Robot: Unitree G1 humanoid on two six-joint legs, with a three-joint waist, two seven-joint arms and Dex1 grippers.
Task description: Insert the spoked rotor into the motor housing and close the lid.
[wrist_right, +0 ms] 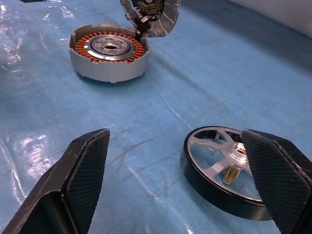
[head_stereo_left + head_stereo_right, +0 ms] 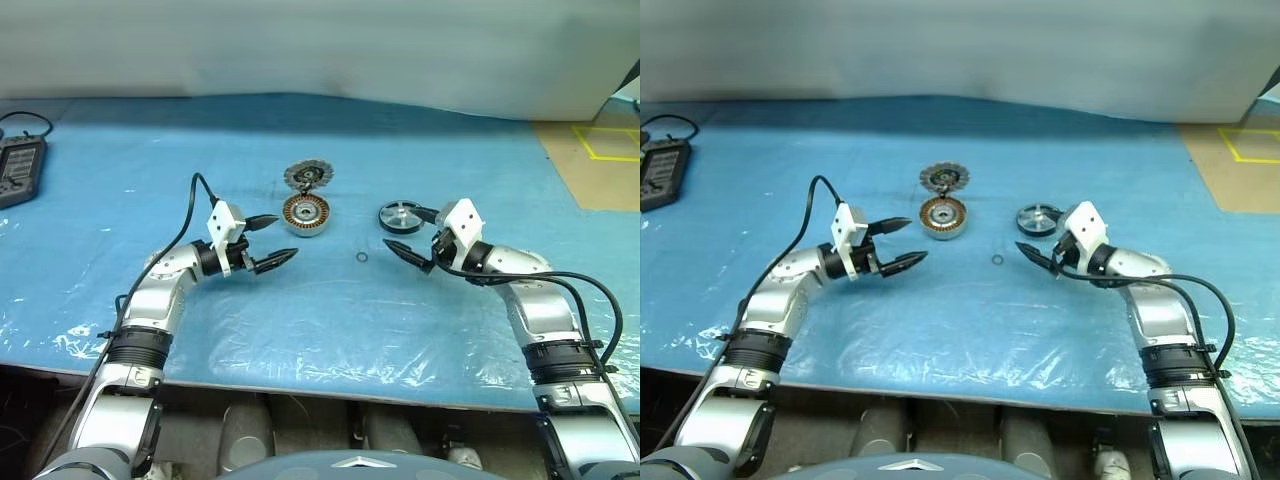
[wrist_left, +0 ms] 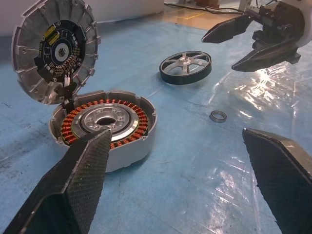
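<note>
Right tool [image 2: 408,232] is spread wide, holding nothing, just beside the spoked rotor [image 2: 401,216], w/ one finger over its near edge. Left tool [image 2: 272,241] is also spread and empty, near the motor housing [image 2: 306,214], on its left. Step in hand, prob.: reach for the rotor, not yet gripped. Next calls for pinching the rim, then carrying it left to the housing. Lid [image 2: 308,177] stands open behind the housing. A small ring [image 2: 361,257] lies on the table [image 2: 330,320] betw. housing and rotor.
</note>
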